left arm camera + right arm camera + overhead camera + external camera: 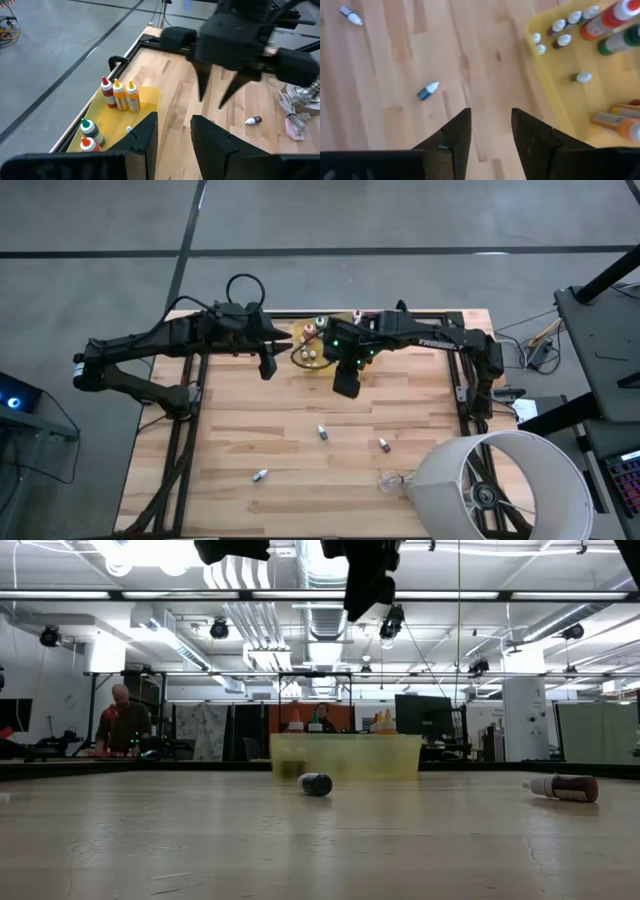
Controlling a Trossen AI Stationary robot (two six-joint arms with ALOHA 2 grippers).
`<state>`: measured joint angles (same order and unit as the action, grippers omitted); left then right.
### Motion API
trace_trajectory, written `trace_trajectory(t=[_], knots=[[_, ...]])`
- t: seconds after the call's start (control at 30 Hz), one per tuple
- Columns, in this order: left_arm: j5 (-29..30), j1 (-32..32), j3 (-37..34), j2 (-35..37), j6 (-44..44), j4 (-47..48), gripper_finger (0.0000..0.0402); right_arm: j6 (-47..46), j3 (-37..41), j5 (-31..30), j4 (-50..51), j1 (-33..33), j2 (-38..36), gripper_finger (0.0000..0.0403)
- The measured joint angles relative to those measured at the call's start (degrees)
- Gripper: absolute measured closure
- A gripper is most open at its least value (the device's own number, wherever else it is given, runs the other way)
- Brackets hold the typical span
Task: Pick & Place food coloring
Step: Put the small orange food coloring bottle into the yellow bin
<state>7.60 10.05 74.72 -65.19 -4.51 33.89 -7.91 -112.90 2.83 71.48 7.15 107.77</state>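
Note:
A translucent yellow tray (305,358) sits at the table's far edge. Upright food coloring bottles (564,31) stand in it, one (582,77) apart from the others. Three more bottles lie on their sides on the wood: (323,432), (383,445), (260,475). My right gripper (491,130) hangs open above the bare wood just near of the tray, with one loose bottle (427,91) ahead of it. My left gripper (174,135) is open too, raised off the table at the tray's left side (268,366). Both grippers hold nothing.
A white lampshade (500,480) fills the table's near right corner, with a coiled, tagged cord beside it. Dark metal frame rails run along the table's left (190,430) and right (462,395) sides. People show in the room beyond (120,720).

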Motion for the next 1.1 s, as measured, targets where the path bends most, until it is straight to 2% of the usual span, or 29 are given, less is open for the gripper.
trace_trajectory(t=[0.23,0.57,0.9,1.1], knots=[[0.0,0.01,0.0,0.0,0.02,0.0,0.0312,-5.46,0.0,0.02,1.53,-3.93,0.0,0.0271],[0.0,0.02,0.0,0.0,0.02,0.02,0.0312,-15.54,0.0,0.17,10.9,-11.92,-0.01,0.0274],[-0.02,0.0,0.0,0.0,0.63,0.04,0.0312,-26.36,0.32,0.13,11.35,-16.74,-0.09,0.0273],[-0.06,0.02,0.0,0.0,1.37,0.04,0.0312,-31.48,3.18,0.02,11.39,-18.67,-0.15,0.0265]])
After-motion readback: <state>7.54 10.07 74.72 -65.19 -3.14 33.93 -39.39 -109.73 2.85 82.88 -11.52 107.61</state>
